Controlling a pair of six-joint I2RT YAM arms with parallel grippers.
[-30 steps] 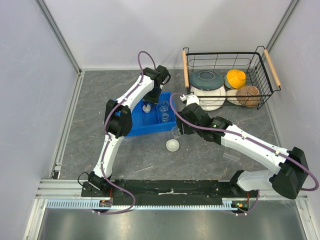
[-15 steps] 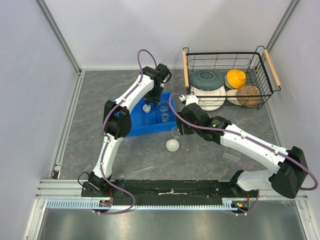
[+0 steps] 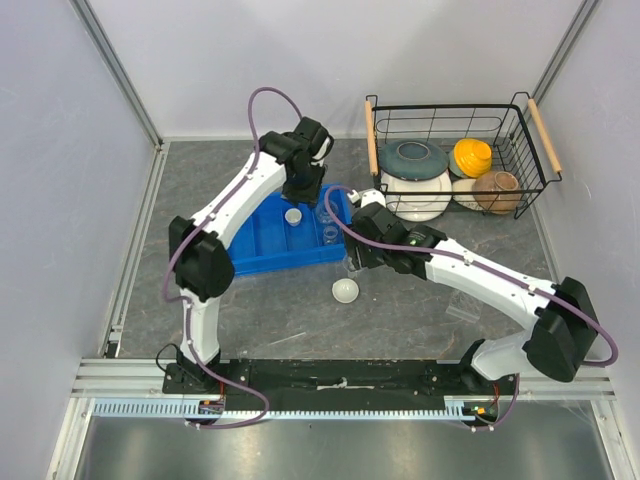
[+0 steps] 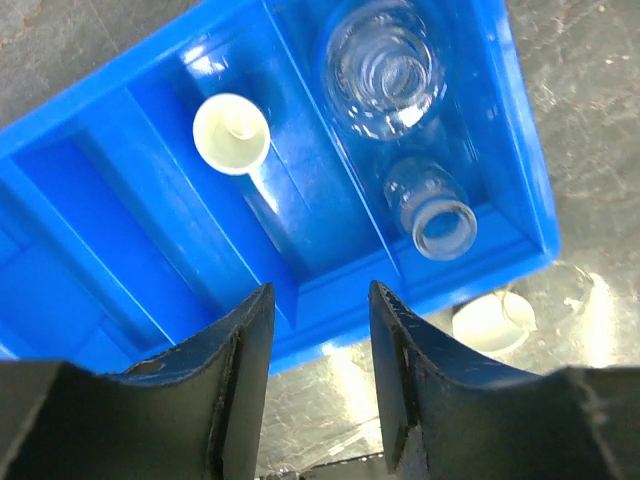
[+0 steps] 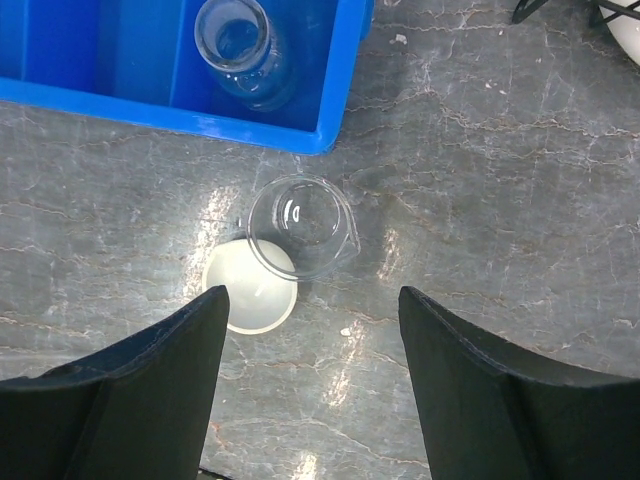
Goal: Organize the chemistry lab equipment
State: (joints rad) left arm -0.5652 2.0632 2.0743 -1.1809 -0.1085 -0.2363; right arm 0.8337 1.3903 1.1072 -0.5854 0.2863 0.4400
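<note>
A tiny white cup [image 4: 232, 133] [image 3: 293, 215] stands free in a middle compartment of the blue tray [image 4: 520, 150]. Two clear glass beakers [image 4: 385, 65] [image 4: 440, 215] sit in the compartment beside it. My left gripper [image 4: 320, 300] [image 3: 303, 187] hovers open and empty above the tray. A third clear beaker [image 5: 300, 227] [image 3: 350, 265] stands on the table just outside the tray, partly over the white round dish [image 5: 250, 290] [image 3: 345, 291]. My right gripper [image 5: 312, 300] hangs open above that beaker, holding nothing.
A black wire basket [image 3: 520, 120] at the back right holds large ceramic bowls and plates. A small clear plastic piece [image 3: 462, 310] lies on the table under the right forearm. The blue tray's corner [image 5: 335, 130] is close to the loose beaker.
My left gripper has let go of the tiny white cup, opened and lifted back from it; the cup stays in the tray. The left elbow swung left. The right arm barely moved.
</note>
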